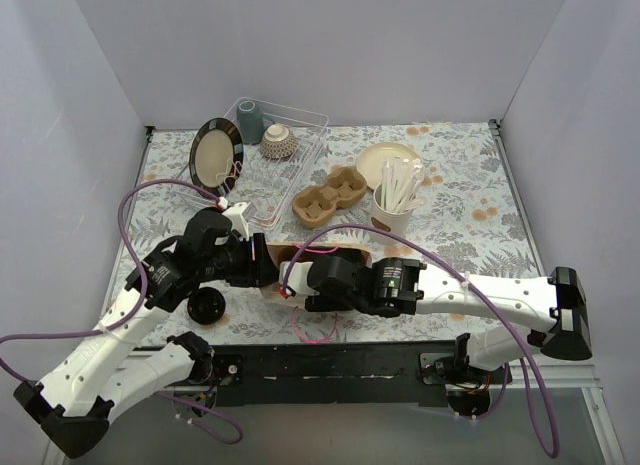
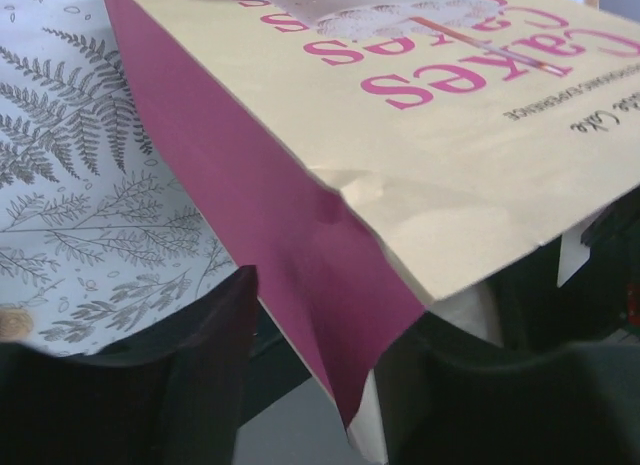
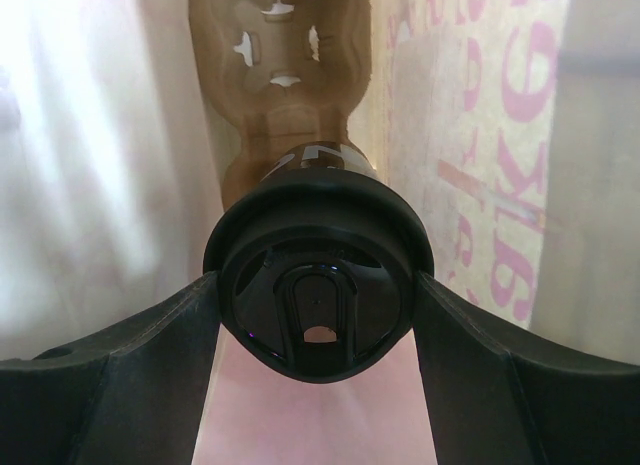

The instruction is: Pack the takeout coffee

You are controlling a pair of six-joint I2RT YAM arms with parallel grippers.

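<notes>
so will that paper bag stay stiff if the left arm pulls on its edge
Probably floppy: the paper bag looks thin and is creased at its corner. Likely light, so it may slide rather than resist. The coffee cup the right gripper holds inside may steady it.

You see a striped plate [image 1: 213, 153] upper left, a cardboard cup carrier [image 1: 330, 198] mid-frame, a black lid [image 1: 207, 307] lower left.
</notes>
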